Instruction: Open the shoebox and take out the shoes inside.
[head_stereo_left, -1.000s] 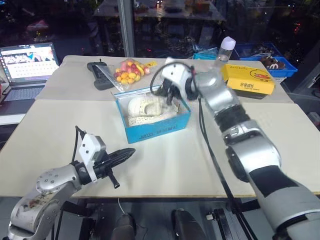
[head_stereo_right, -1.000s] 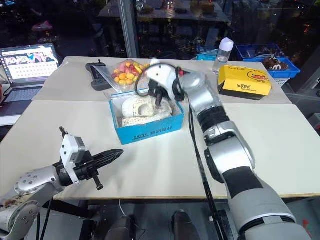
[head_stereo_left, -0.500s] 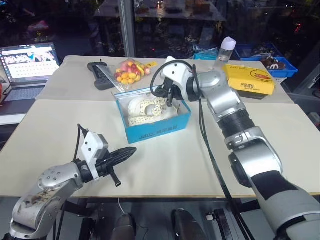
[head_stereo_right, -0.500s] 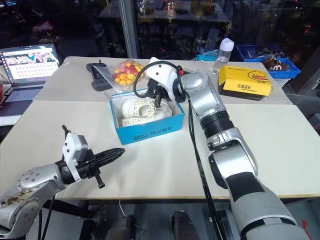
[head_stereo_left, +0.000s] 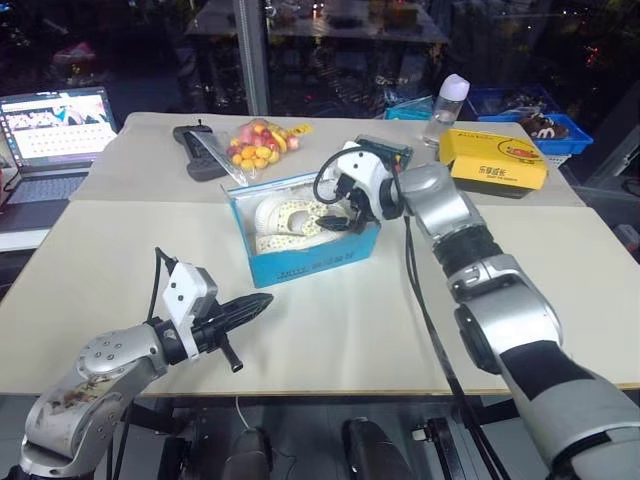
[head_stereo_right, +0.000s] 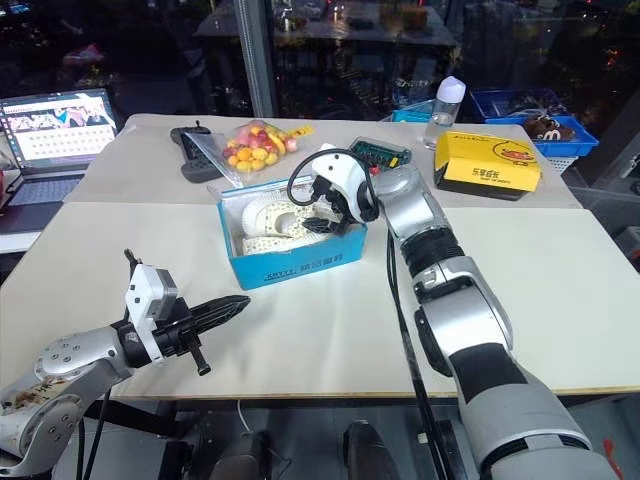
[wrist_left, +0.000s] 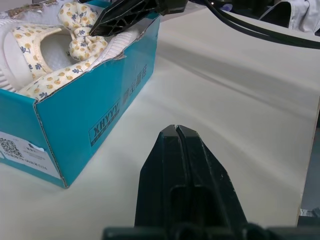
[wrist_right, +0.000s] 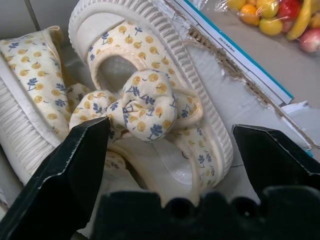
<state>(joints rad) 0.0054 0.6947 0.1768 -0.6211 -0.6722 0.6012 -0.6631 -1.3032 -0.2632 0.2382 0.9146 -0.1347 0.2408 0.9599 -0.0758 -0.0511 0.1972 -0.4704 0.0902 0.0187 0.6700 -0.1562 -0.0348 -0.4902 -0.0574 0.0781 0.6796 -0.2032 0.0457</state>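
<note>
While a second ago the right gripper (wrist_right: 167, 165) hung above the far side of the shoebox (head_stereo_left: 305, 243) with its black fingers nearly together, it now reaches lower into the open box and its fingers stand spread wide, one to each side of the bow on a shoe, gripping nothing. The shoe it was at a moment ago now lies flat inside the box. The green case (head_stereo_left: 384, 150) behind the box, hidden by the arm before, is now uncovered. The left gripper (head_stereo_left: 252, 303) has kept its place near the table's (head_stereo_left: 330, 330) front edge, its fingers pressed shut on nothing, pointing toward the box.

One shoebox stands on the table, at the seam where a second table joins at the back, roughly midway between the left and right edges, lid off. Inside lie two shoes (wrist_right: 145, 115), cream with a small fruit-and-flower print and ribbed white soles, side by side and touching.

Toward the back edge sit one bag of coloured fruit (head_stereo_left: 258, 142), one dark remote (head_stereo_left: 200, 150), one clear bottle (head_stereo_left: 447, 106) with a white cap, and one yellow box (head_stereo_left: 497, 160) near the back right corner. One laptop (head_stereo_left: 52, 130) stands open at the back left, and one blue crate (head_stereo_left: 535, 118) sits beyond the yellow box.
</note>
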